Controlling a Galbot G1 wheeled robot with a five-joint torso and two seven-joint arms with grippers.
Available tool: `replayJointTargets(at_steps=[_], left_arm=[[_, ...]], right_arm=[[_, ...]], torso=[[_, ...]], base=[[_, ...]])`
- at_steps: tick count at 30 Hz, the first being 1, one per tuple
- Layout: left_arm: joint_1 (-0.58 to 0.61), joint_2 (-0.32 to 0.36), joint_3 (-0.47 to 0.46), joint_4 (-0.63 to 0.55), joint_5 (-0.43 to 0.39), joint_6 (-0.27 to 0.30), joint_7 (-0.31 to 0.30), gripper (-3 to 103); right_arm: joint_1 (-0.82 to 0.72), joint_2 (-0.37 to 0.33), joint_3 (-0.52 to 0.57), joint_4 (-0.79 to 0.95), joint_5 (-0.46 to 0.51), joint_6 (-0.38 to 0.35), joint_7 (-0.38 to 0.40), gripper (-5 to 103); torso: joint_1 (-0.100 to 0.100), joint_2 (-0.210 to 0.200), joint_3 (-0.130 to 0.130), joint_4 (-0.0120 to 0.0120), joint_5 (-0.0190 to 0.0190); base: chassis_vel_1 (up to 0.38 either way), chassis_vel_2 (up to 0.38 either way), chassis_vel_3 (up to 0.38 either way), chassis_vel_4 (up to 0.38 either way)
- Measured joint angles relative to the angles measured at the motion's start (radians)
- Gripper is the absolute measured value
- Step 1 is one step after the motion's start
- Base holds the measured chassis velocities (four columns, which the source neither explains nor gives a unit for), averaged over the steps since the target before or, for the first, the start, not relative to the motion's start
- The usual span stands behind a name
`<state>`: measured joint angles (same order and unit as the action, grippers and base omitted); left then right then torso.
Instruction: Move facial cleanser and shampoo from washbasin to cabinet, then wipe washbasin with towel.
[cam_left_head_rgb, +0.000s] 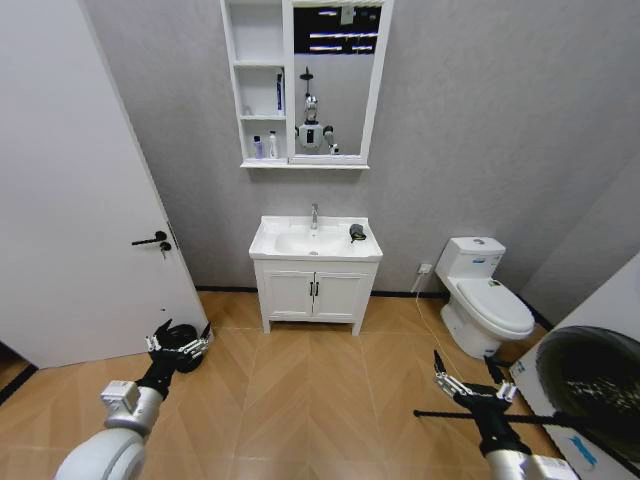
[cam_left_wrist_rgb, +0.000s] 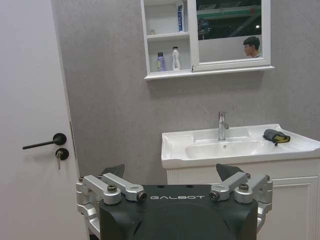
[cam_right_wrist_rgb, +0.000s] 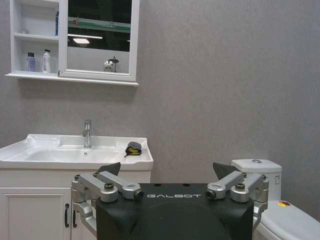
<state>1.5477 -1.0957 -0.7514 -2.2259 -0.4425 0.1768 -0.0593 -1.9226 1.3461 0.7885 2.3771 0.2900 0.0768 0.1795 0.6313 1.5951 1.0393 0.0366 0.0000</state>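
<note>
While the robot stands well back on the wood floor, the washbasin (cam_left_head_rgb: 315, 240) sits far across the room, and two bottles (cam_left_head_rgb: 264, 147) already stand on the bottom shelf of the cabinet (cam_left_head_rgb: 258, 85), with a tube (cam_left_head_rgb: 279, 92) on the shelf above. Judging from that, the moving part looks done and the wiping remains. The towel (cam_left_head_rgb: 356, 232) lies bunched on the right rim of the washbasin, just right of the tap (cam_left_head_rgb: 314, 215).

The left gripper (cam_left_head_rgb: 180, 343) hangs low at the near left and the right gripper (cam_left_head_rgb: 470, 388) low at the near right; both have their fingers spread wide and hold nothing.

The main risk is the approach: a crooked drive in could put an arm against the door (cam_left_head_rgb: 70, 180) on the left or the toilet (cam_left_head_rgb: 487, 295) on the right. The towel is small and close to the rim's edge, so a shallow pinch could push it off onto the floor or into the bowl. A reach that runs too far left could strike the tap.
</note>
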Motion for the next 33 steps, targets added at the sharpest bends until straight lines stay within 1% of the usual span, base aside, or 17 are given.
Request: replayJointTargets(at_steps=[33], left_arm=[[0.000,0.000,0.000,0.000,0.000,0.000,0.000,100]], right_arm=[[0.000,0.000,0.000,0.000,0.000,0.000,0.000,100]], torso=[[0.000,0.000,0.000,0.0000,0.0000]], base=[[0.000,0.000,0.000,0.000]])
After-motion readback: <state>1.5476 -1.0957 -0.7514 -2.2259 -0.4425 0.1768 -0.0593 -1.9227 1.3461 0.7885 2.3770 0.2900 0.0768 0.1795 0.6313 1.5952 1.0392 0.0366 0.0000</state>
